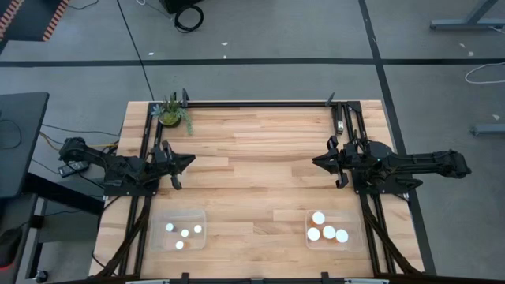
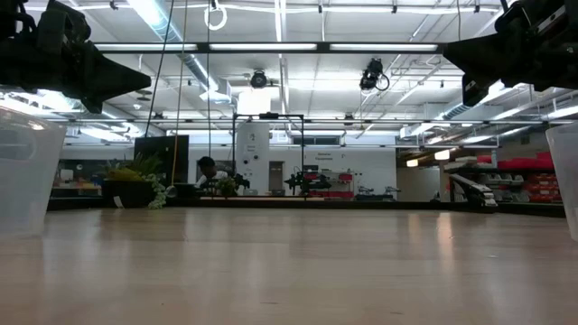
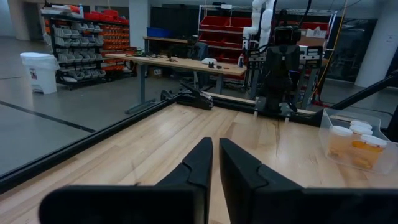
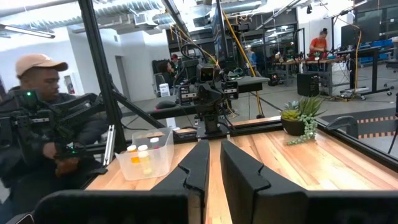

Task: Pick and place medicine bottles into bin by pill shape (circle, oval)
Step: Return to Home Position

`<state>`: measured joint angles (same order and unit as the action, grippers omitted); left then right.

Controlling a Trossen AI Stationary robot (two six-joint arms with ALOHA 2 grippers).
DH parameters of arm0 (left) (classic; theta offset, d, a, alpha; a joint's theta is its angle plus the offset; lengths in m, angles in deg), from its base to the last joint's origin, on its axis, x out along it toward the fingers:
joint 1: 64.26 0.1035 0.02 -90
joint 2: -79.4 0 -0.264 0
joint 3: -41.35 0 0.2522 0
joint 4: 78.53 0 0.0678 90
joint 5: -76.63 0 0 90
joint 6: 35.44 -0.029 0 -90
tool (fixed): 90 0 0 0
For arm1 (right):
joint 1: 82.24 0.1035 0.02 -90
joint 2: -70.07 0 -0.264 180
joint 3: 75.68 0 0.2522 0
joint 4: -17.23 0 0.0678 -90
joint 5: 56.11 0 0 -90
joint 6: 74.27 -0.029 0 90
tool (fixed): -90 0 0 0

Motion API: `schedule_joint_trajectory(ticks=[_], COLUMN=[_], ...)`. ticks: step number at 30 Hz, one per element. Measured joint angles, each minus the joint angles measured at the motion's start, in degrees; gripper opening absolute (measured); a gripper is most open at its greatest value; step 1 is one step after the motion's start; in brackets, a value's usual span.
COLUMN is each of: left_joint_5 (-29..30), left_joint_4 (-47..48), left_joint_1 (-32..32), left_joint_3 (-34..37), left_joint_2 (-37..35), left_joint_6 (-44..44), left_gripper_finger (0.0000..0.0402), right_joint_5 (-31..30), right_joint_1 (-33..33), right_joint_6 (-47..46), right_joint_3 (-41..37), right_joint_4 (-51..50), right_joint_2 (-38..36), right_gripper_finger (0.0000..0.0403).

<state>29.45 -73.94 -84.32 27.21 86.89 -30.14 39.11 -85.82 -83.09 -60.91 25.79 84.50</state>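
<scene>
Over the table (image 1: 252, 158), your left gripper (image 3: 216, 146) and right gripper (image 4: 214, 147) hold nothing, fingers all but together, while bottles (image 1: 329, 231) fill the bins (image 1: 156, 237) and a person (image 4: 43, 99) sits beyond.

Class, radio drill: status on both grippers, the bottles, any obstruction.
Left gripper shut, empty, left side. Right gripper shut, empty, right side. Four small bottles in left bin, four large bottles in right bin. Plant at far edge, clear of both.
</scene>
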Motion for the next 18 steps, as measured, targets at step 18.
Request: schedule_joint_trajectory(ticks=[18], left_joint_5=[-0.01], left_joint_4=[0.0], left_joint_1=[-0.02], left_joint_3=[0.0], left_joint_2=[0.0], left_joint_6=[0.02], left_gripper_finger=[0.0031], right_joint_5=[0.0], right_joint_1=[0.01], right_joint_6=[-0.05], right_joint_3=[0.0], right_joint_4=[-0.01], right_joint_2=[0.01], right_gripper_finger=[0.0047])
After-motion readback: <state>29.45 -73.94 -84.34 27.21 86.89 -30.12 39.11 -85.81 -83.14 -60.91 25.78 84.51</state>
